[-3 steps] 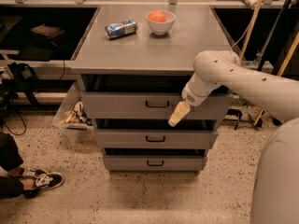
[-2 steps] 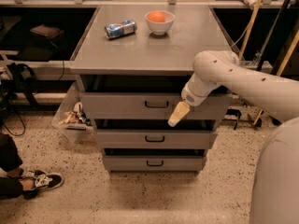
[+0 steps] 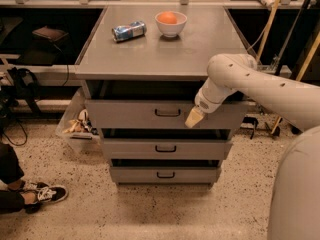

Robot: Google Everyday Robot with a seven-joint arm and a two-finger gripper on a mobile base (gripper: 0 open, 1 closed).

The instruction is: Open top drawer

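Note:
The top drawer [image 3: 130, 115] is the widest of three grey drawers under the grey cabinet top [image 3: 165, 49]. Its flat front carries a small black bar handle [image 3: 167, 113] at centre. The front stands slightly forward of the cabinet top's edge, with a dark gap above it. My gripper [image 3: 193, 118] hangs from the white arm coming in from the right. Its tan tip is in front of the drawer front, a little right of the handle and apart from it.
A blue can [image 3: 129, 31] lies on its side and a white bowl with an orange [image 3: 170, 23] stands on the cabinet top. Two narrower drawers [image 3: 165, 149] sit below. A clear bin [image 3: 76, 126] and a person's shoe [image 3: 42, 194] are at left. Poles lean at right.

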